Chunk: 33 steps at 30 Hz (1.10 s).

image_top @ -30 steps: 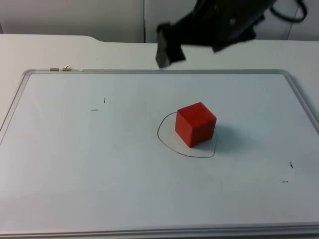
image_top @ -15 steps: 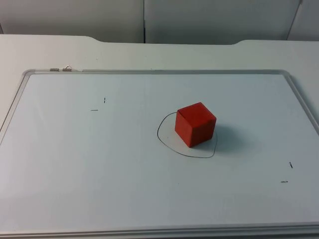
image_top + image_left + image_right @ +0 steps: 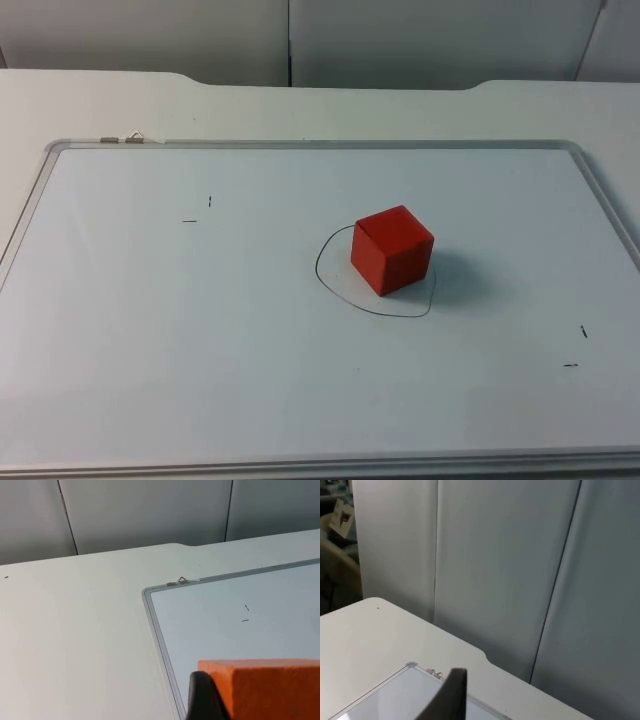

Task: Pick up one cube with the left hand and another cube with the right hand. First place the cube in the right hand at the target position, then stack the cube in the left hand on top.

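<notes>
Whiteboard corner [image 3: 412,669] before grey partition wall [image 3: 495,565]

A white table top [image 3: 250,100] is seen running back to a grey partition wall [image 3: 420,40]. On it a whiteboard [image 3: 200,350] with a thin metal frame is laid flat, with a small clip [image 3: 122,138] at its far left corner. A red cube [image 3: 392,249] is set on the board right of centre, inside a hand-drawn black outline [image 3: 335,288]. Short black pen ticks are marked at the far left [image 3: 200,210] and the near right [image 3: 577,347] of the board.
</notes>
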Each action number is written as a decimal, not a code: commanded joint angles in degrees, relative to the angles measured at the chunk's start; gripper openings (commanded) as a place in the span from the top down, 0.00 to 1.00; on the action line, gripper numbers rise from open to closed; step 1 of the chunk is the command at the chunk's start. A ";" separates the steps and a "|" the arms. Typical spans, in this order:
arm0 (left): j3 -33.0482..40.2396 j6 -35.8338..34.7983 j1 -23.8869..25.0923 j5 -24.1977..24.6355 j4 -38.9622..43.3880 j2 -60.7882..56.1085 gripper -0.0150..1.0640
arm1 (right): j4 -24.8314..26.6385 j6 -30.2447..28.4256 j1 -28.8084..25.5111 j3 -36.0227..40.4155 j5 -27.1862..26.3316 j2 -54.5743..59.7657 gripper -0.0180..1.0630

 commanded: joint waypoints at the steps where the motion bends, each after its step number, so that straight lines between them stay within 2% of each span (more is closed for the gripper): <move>1: 0.45 -0.08 -0.35 -1.09 0.00 -0.34 0.99 | -0.53 -0.11 0.03 1.40 -1.41 -2.29 0.01; 8: 0.06 -0.08 -0.35 -1.94 -0.52 -0.34 0.99 | 0.06 0.02 0.03 1.74 -1.16 -4.97 0.01; 17: -7.09 2.60 -0.35 -6.69 -1.76 5.86 0.99 | -0.05 0.02 0.03 1.74 -0.69 -6.72 0.01; 21: -14.54 10.12 -0.35 -8.90 -7.53 15.90 0.99 | -0.05 0.02 0.03 1.74 -0.69 -6.72 0.01; 22: -14.54 10.12 -0.35 -8.90 -7.53 15.90 0.99 | -0.05 0.02 0.03 1.74 -0.69 -6.72 0.01; 30: -25.97 27.21 -0.35 -9.04 -23.85 37.38 0.99 | -0.05 0.02 0.03 1.74 -0.45 -6.72 0.01; 33: -28.79 30.86 -0.35 -8.78 -28.66 43.45 0.99 | -0.05 0.02 0.03 1.74 -0.45 -6.72 0.01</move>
